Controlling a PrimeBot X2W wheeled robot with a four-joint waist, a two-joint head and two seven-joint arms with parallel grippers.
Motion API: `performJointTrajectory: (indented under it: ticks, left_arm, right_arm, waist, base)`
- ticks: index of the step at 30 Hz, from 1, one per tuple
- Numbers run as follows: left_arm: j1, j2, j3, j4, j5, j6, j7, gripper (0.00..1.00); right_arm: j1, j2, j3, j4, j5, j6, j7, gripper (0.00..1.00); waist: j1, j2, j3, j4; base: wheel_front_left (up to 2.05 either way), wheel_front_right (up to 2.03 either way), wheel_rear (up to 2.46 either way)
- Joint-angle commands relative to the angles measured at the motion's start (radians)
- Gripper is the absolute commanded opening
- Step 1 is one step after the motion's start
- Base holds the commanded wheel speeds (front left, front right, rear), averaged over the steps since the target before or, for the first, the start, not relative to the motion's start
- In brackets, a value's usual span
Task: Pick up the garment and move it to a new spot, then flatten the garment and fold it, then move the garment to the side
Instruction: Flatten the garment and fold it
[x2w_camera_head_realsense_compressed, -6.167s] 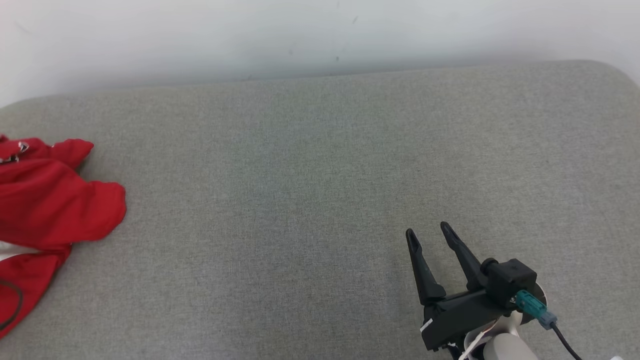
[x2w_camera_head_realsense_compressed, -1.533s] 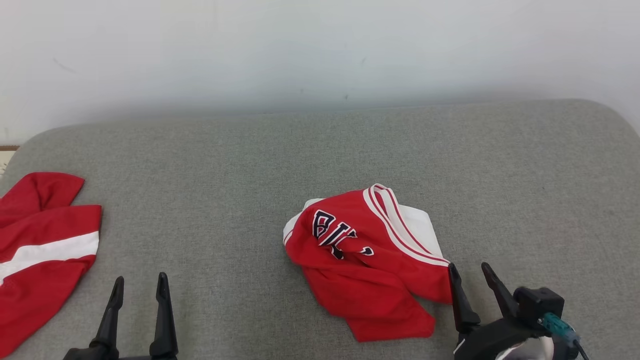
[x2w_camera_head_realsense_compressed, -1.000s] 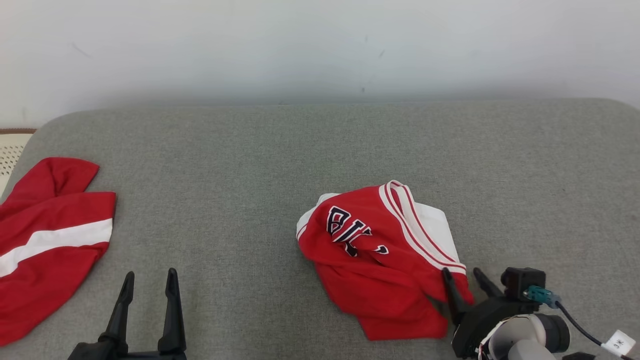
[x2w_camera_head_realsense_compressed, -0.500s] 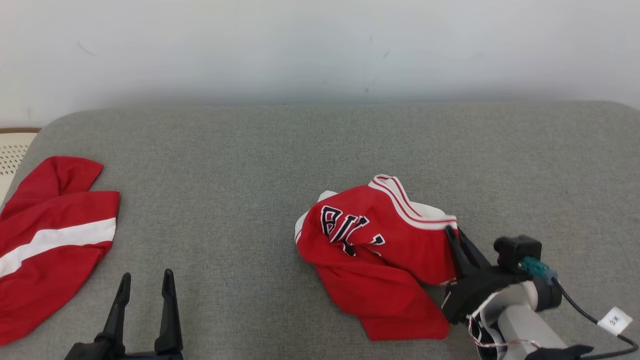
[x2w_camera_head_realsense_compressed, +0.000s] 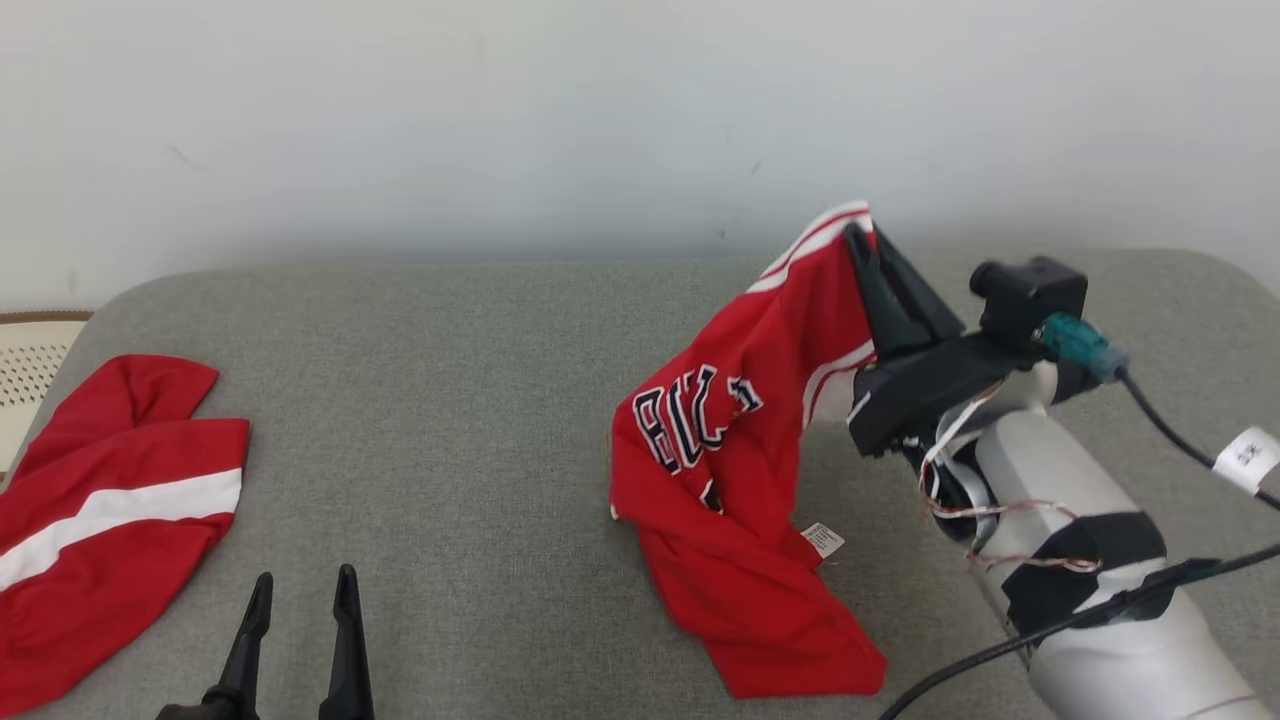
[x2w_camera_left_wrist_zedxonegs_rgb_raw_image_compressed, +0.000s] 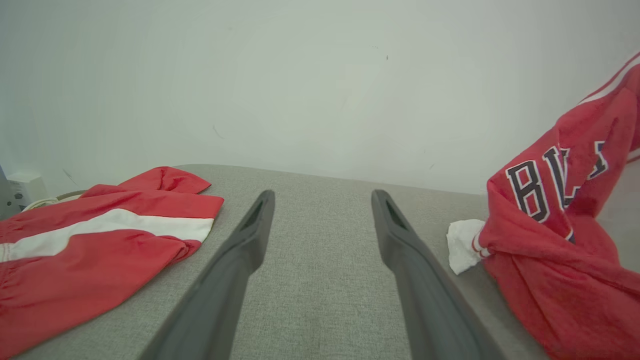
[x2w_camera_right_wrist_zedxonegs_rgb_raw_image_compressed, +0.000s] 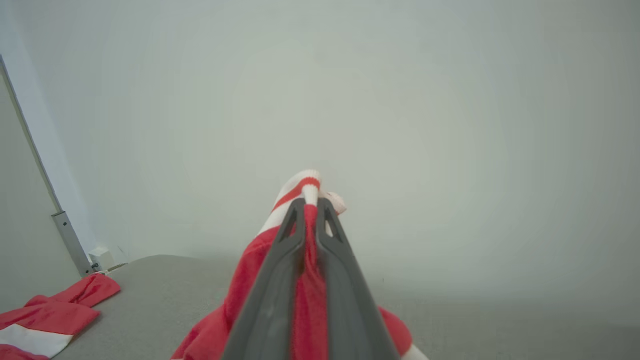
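a pale wall (x2w_camera_head_realsense_compressed: 400, 120) stands behind a grey cushion (x2w_camera_head_realsense_compressed: 450, 400). the jersey (x2w_camera_head_realsense_compressed: 720, 470) is right of the cushion's middle, half raised: its striped trim is up in front of the wall, the body hangs down with the black lettering showing, and the lower part lies crumpled on the cushion. a red cloth (x2w_camera_head_realsense_compressed: 100, 520) with a white stripe lies at the cushion's left end, well apart from the jersey. the right gripper (x2w_camera_head_realsense_compressed: 862, 238) is clamped tight on the jersey's trim, with red fabric pinched between its fingers. the left gripper (x2w_camera_head_realsense_compressed: 305, 577) hovers at the near left, jaws wide apart, holding nothing. a small white label (x2w_camera_head_realsense_compressed: 822, 540) shows on the jersey.
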Motion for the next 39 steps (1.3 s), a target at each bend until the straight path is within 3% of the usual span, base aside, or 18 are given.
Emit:
performJointTrajectory:
  ticks: [1, 14, 28, 29, 30, 31, 32, 39]
  left_arm:
    - [0.017, 0.0, 0.0, 0.001, -0.012, 0.004, -0.007, 1.0]
    - [0.027, 0.0, -0.004, -0.005, -0.02, 0.014, -0.007, 1.0]
    - [0.012, 0.0, -0.012, 0.003, -0.02, 0.002, -0.007, 1.0]
    - [0.012, 0.0, -0.011, 0.003, -0.019, 0.004, -0.007, 1.0]
    - [0.014, 0.0, -0.011, 0.003, -0.018, 0.004, -0.007, 1.0]
    - [0.015, 0.0, -0.009, 0.003, -0.017, 0.003, -0.007, 1.0]
    - [0.016, 0.0, -0.008, 0.003, -0.017, 0.003, -0.007, 1.0]
    - [0.008, 0.0, -0.007, 0.002, -0.013, 0.002, -0.007, 1.0]
  right_arm:
    - [-0.034, -0.012, 0.0, -0.008, 0.013, 0.001, -0.008, 0.0]
    - [-0.057, -0.046, -0.063, -0.04, -0.004, 0.001, 0.034, 0.0]
    - [0.061, -0.077, -0.164, 0.142, -0.072, 0.001, 0.073, 0.0]
    - [0.063, -0.077, -0.168, 0.153, -0.076, 0.001, 0.068, 0.11]
    - [0.065, -0.077, -0.175, 0.165, -0.08, 0.001, 0.062, 0.41]
    - [0.066, -0.077, -0.181, 0.174, -0.088, 0.001, 0.059, 0.79]
    - [0.066, -0.078, -0.189, 0.186, -0.097, 0.001, 0.054, 1.0]
    - [0.065, -0.067, -0.256, 0.209, -0.166, 0.001, 0.014, 1.0]
  waist:
    - [0.0, 0.0, -0.009, -0.003]
    - [0.0, 0.0, -0.019, -0.031]
    - [0.0, 0.0, 0.003, -0.028]
    - [0.0, 0.0, 0.004, -0.028]
    - [0.0, 0.0, 0.004, -0.029]
    - [0.0, 0.0, 0.005, -0.03]
    - [0.0, 0.0, 0.005, -0.031]
    - [0.0, 0.0, 0.007, -0.041]
  base:
    - [0.0, 0.0, 0.0]
    - [0.0, 0.0, 0.0]
    - [0.0, 0.0, 0.0]
    - [0.0, 0.0, 0.0]
    - [0.0, 0.0, 0.0]
    - [0.0, 0.0, 0.0]
    - [0.0, 0.0, 0.0]
    - [0.0, 0.0, 0.0]
